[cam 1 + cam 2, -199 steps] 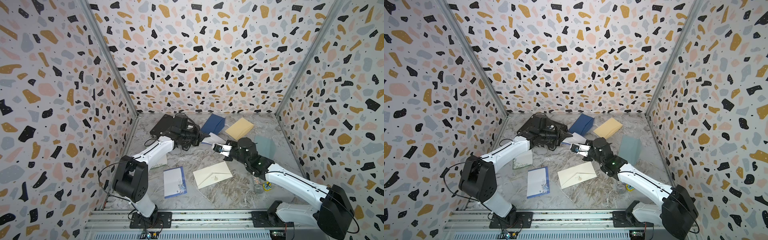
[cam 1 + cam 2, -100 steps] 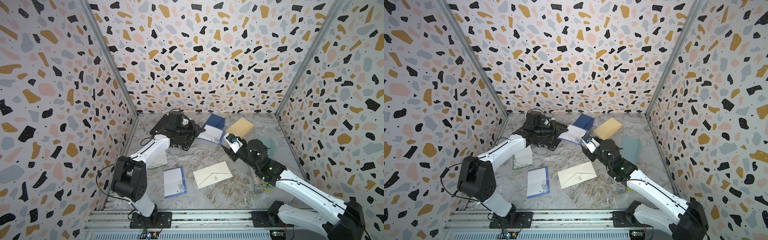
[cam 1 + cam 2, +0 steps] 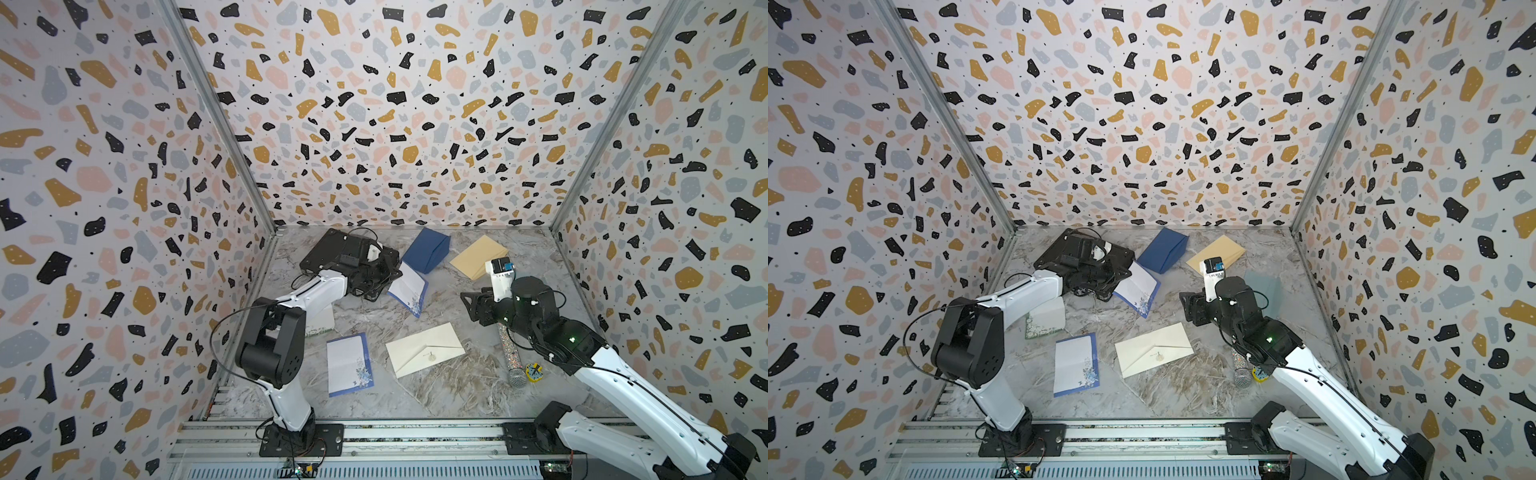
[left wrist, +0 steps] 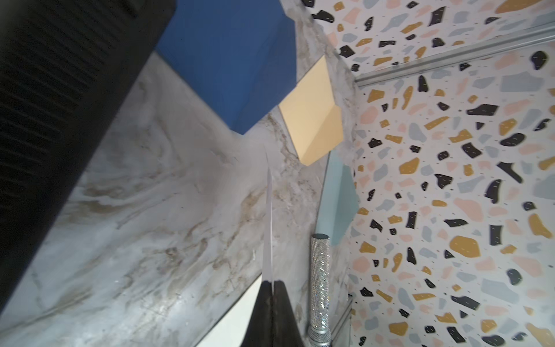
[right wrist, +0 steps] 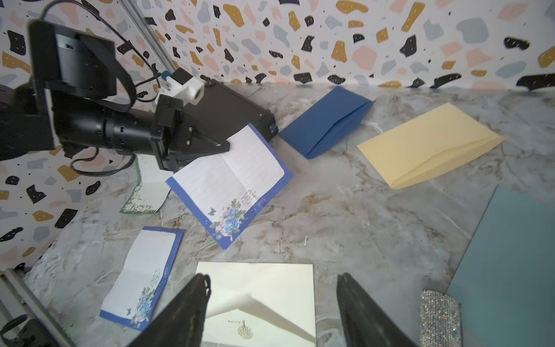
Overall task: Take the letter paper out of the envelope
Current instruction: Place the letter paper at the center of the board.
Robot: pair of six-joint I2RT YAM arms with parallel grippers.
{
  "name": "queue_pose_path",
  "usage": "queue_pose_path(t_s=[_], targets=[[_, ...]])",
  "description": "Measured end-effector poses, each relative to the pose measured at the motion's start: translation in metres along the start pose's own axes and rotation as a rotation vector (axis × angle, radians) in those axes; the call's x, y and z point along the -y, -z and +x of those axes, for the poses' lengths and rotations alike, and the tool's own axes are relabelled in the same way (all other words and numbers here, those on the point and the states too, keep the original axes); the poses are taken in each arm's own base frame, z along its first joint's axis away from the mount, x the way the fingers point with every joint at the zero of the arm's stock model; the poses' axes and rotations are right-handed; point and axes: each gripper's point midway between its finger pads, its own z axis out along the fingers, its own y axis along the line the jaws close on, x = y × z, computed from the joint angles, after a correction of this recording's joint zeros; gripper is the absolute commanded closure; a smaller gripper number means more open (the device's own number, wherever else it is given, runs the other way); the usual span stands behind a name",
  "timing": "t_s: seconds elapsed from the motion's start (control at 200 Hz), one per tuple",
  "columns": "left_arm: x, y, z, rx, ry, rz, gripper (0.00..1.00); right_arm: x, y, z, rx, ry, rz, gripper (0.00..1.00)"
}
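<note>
The letter paper (image 3: 409,289) (image 5: 231,177) is a lined white sheet with a blue border and flower print. My left gripper (image 3: 392,276) (image 5: 226,147) is shut on one edge of it, and the sheet hangs tilted just above the table. The wrist view of that arm shows the paper edge-on (image 4: 269,225) between the closed fingertips. The dark blue envelope (image 3: 428,249) (image 5: 324,123) lies at the back, mouth open, a small gap away from the paper. My right gripper (image 3: 467,305) (image 5: 273,288) is open and holds nothing, hovering over a cream envelope (image 5: 258,294).
A black device (image 3: 332,253) lies at the back left. A yellow envelope (image 3: 478,255) and a teal one (image 3: 1262,286) lie at the back right. Near the front are the cream envelope (image 3: 424,349), another blue-bordered letter (image 3: 348,365), a green-bordered sheet (image 3: 320,328) and a glitter microphone (image 3: 510,353).
My right gripper has opened and drawn back to the right, away from the paper. The left gripper keeps the paper, which now hangs free of the blue envelope.
</note>
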Motion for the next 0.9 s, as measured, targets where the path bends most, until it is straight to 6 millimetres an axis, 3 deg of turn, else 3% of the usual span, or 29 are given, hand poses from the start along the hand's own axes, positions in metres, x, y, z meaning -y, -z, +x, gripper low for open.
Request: queue_pose_path(t_s=[0.14, 0.235, 0.435, 0.736, 0.901], targets=[[-0.040, -0.028, 0.004, -0.015, -0.028, -0.116, 1.00, 0.000, -0.001, 0.012, -0.055, -0.071, -0.012, 0.31], [-0.049, -0.040, 0.006, -0.015, -0.076, -0.167, 1.00, 0.001, -0.003, 0.018, -0.085, -0.118, -0.013, 0.31], [-0.049, -0.049, 0.004, 0.019, -0.179, -0.249, 1.00, 0.005, -0.005, 0.030, -0.130, -0.206, -0.012, 0.31], [-0.048, -0.049, -0.025, 0.088, -0.299, -0.352, 1.00, 0.009, -0.004, 0.040, -0.160, -0.258, 0.000, 0.29], [-0.049, -0.053, -0.024, 0.070, -0.368, -0.394, 1.00, 0.010, -0.004, 0.043, -0.175, -0.281, -0.002, 0.26]])
